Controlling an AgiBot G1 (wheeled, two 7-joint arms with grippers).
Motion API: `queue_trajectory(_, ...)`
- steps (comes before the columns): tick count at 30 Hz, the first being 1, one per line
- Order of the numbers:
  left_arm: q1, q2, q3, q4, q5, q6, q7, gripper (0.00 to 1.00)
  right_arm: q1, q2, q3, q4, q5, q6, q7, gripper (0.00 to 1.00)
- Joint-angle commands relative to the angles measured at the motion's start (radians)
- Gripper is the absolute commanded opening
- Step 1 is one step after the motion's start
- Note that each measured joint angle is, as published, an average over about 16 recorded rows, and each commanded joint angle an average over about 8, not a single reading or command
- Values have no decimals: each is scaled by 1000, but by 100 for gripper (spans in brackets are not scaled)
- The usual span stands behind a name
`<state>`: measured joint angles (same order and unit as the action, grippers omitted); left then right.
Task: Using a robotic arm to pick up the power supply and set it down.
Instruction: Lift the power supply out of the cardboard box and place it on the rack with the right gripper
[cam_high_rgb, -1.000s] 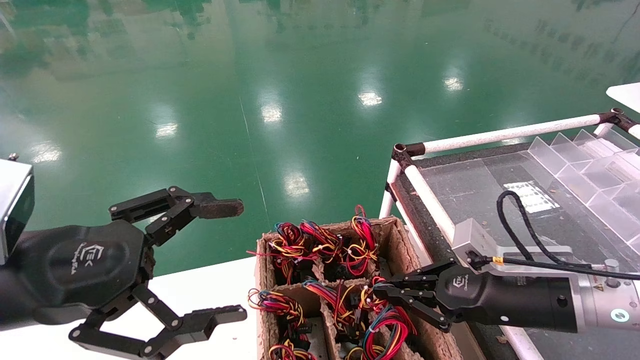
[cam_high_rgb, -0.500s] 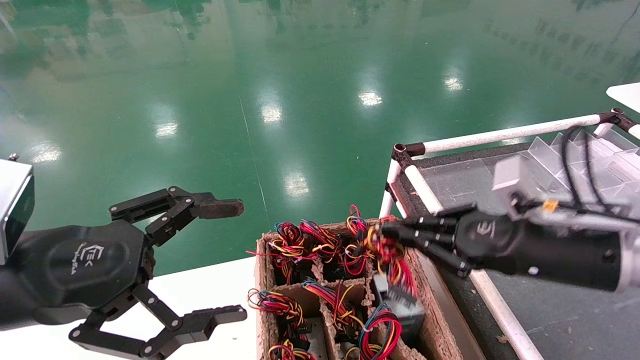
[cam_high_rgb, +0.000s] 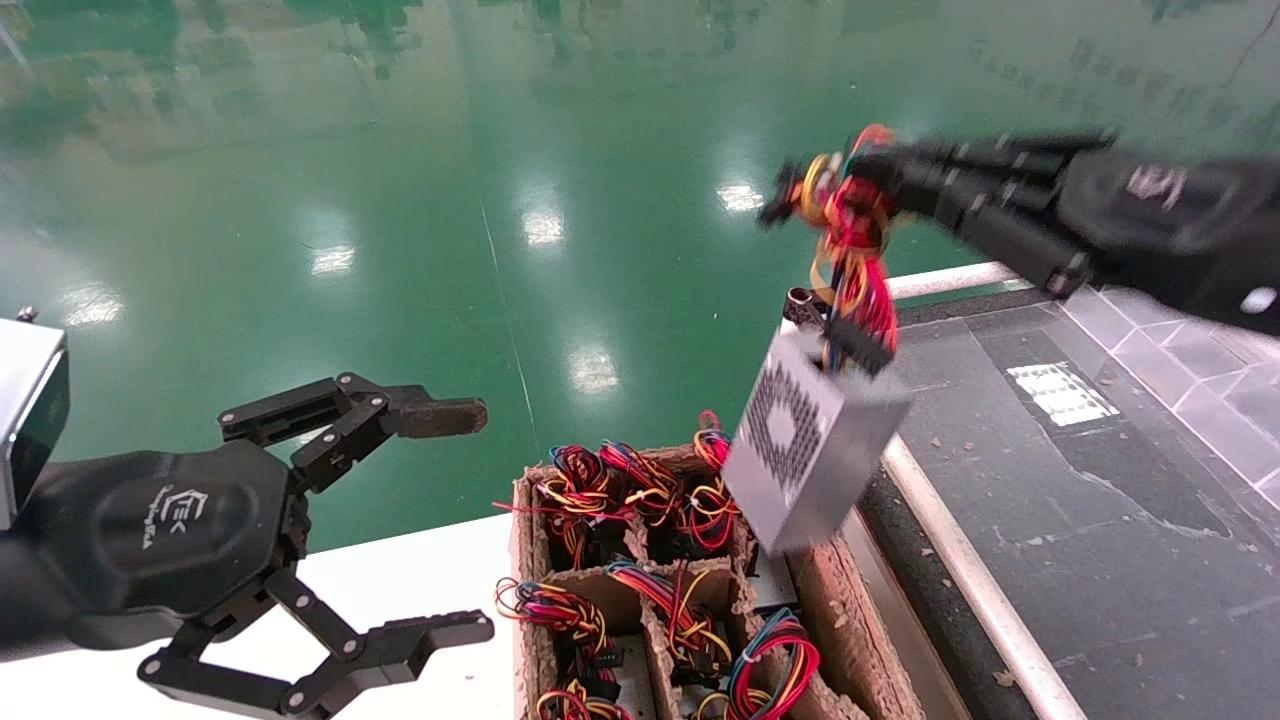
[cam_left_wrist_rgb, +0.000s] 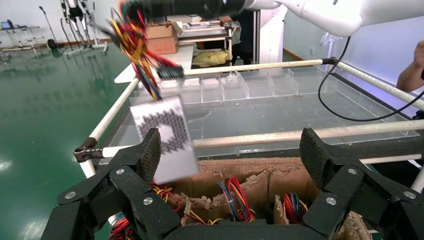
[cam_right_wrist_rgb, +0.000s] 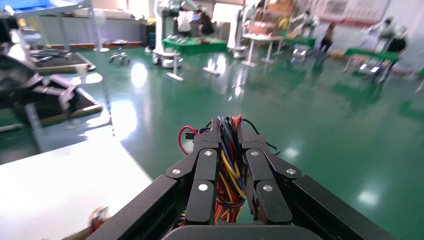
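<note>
— Lifted since 1 second ago: the power supply (cam_high_rgb: 808, 455) has left its cell and hangs tilted above the cardboard tray (cam_high_rgb: 850, 640), dangling by its wires (cam_high_rgb: 850, 250).
— Grasped how?
— Right pincer (cam_high_rgb: 850, 185) clenched on the wire bundle only; left pincer (cam_high_rgb: 440, 520) idles released beside the tray.
— Next?
— Carry phase, I judge; swing gently over the dark tabletop (cam_high_rgb: 1100, 520) past the tray, then lower.
</note>
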<state>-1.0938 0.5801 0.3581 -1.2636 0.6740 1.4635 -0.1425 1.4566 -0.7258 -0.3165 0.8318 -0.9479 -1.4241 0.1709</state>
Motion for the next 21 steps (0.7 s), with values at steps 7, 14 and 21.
queue_trajectory(7, 0, 0, 0, 0, 0, 0, 0, 100, 112, -13, -5, -137, -74, 50, -101, 0)
queue_trajectory(14, 0, 0, 0, 0, 0, 0, 0, 100, 201, -44, -38, -317, -176, 111, -237, 0)
queue_trajectory(21, 0, 0, 0, 0, 0, 0, 0, 100, 266, -66, -69, -474, -253, 155, -370, 0)
